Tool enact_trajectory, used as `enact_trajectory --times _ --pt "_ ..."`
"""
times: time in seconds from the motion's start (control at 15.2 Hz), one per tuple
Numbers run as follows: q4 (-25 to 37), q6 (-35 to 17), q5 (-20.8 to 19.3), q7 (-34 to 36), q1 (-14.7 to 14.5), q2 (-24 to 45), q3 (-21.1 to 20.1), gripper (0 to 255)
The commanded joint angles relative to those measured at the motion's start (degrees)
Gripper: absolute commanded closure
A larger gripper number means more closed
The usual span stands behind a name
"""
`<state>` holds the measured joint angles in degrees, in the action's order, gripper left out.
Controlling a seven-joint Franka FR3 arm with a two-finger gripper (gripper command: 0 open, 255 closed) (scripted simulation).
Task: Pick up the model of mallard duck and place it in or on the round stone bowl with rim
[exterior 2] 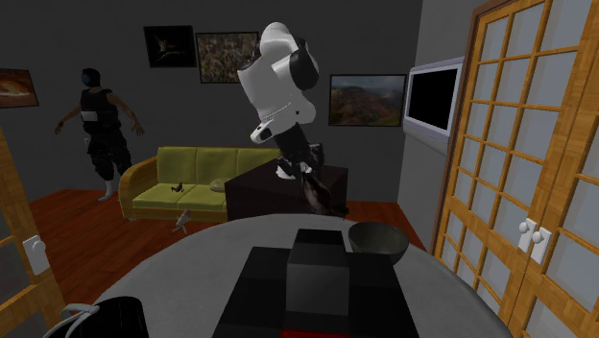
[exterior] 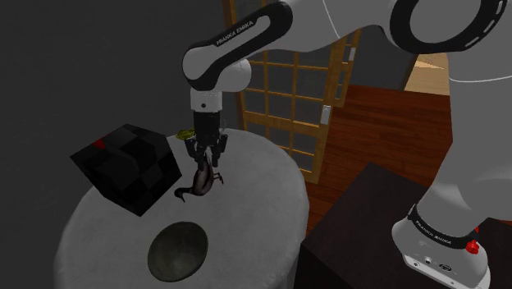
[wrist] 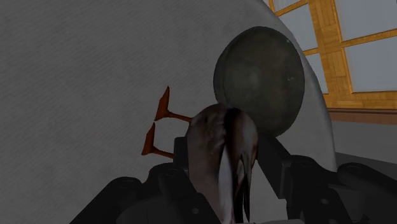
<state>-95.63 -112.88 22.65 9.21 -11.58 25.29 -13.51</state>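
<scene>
The claw (exterior: 205, 158) clasps the stiff, probably light, slick-bodied duck (exterior: 200, 182) round its middle, with the bowl (exterior: 176, 250) toward seven o'clock in the shoulder view.

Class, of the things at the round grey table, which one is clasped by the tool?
The dark duck model, gripped by the tool; bowl and black box rest untouched.

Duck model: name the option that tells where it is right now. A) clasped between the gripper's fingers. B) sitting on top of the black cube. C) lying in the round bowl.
A: the duck model hangs clasped in the gripper, apart from the empty bowl and beside the black cube, not on it.
</scene>
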Motion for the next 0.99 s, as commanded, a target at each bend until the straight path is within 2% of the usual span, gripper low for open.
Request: enact_trajectory --times 0.0,0.73,0.92 --pt "-0.65 -0.81 0.23 2.09 -1.53 -0.82 -0.79 255" --pt "-0.49 -5.48 0.02 14.47 -10.79 -1.78 -4.87 255" --pt "-0.97 -6.82 0.0 14.58 -11.3 -1.09 -5.02 255"
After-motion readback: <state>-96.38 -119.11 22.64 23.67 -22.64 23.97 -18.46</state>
